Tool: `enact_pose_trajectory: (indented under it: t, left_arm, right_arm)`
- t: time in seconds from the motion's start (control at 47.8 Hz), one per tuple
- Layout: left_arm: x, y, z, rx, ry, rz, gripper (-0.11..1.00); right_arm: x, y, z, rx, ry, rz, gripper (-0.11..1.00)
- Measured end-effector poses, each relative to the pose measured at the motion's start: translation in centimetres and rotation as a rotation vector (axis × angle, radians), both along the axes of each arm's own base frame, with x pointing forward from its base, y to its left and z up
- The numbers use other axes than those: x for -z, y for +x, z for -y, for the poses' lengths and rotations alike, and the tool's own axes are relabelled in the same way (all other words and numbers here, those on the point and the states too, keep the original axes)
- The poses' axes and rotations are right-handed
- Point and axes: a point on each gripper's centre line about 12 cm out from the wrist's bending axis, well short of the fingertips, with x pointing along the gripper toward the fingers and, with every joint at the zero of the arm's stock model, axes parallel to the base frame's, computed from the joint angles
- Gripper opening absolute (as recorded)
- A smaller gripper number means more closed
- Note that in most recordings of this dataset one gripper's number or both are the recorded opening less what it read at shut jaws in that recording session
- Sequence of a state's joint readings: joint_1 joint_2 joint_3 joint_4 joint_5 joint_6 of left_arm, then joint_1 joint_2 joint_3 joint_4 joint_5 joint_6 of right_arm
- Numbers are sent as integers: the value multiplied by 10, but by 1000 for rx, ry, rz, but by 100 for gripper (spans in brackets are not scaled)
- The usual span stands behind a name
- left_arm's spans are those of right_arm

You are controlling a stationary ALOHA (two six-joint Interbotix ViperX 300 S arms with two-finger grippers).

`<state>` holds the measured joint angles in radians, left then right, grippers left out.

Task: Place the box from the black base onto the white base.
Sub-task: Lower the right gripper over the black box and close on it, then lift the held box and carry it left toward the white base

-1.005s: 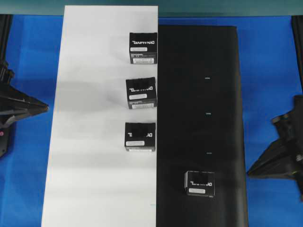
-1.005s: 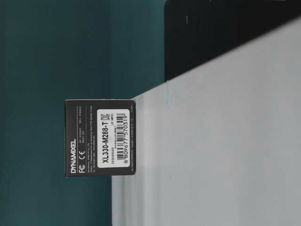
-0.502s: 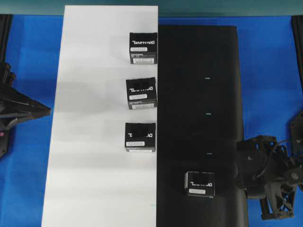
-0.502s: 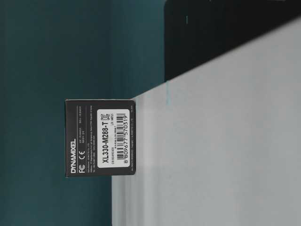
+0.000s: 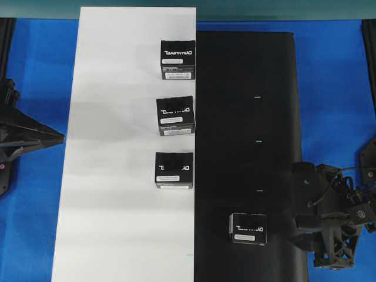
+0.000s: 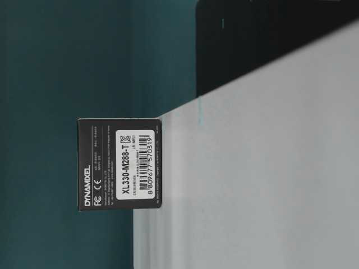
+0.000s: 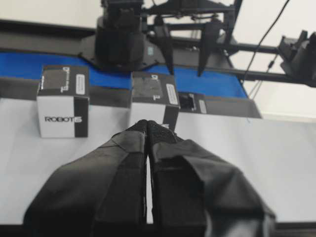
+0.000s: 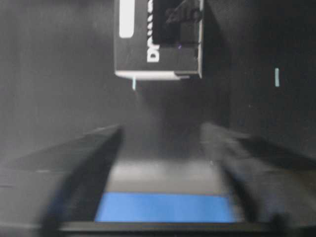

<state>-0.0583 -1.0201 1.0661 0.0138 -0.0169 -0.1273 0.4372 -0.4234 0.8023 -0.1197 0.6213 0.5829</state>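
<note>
Blue table [image 5: 335, 88]: the box [image 5: 247, 228] lies on the black base [image 5: 247, 147], beside the white base [image 5: 117, 147]. Right gripper [image 8: 160, 143] spread wide, empty, box just beyond its fingertips. Left gripper [image 7: 147, 129] closed, empty, well apart.

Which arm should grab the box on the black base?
Right. Its end effector is open and faces the box on the black base. The left end effector is shut, beyond the white base.

3 look-alike black boxes stand in a column running from 12 toward 6: top box [image 5: 177, 60], middle box [image 5: 175, 116], bottom box [image 5: 174, 170]. Blue counter [image 5: 332, 88] shows at 3 and 9.
</note>
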Motion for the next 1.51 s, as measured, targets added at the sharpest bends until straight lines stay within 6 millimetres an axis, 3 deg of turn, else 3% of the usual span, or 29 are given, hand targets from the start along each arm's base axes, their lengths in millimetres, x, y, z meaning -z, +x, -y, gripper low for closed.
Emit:
enact_pose_trajectory:
  t: [0.105, 0.502, 0.9, 1.507]
  left_arm:
    - [2, 0, 0, -2, 0, -5, 0]
    - [3, 0, 0, -5, -94, -18, 0]
    - [3, 0, 0, -4, -111, -20, 0]
    - [3, 0, 2, 6, -114, -23, 0]
  right_arm:
    - [4, 3, -1, -2, 7, 13, 100]
    - [30, 18, -8, 0, -7, -33, 100]
    - [37, 28, -7, 0, -36, -46, 100]
    - [50, 59, -5, 7, -79, -42, 100]
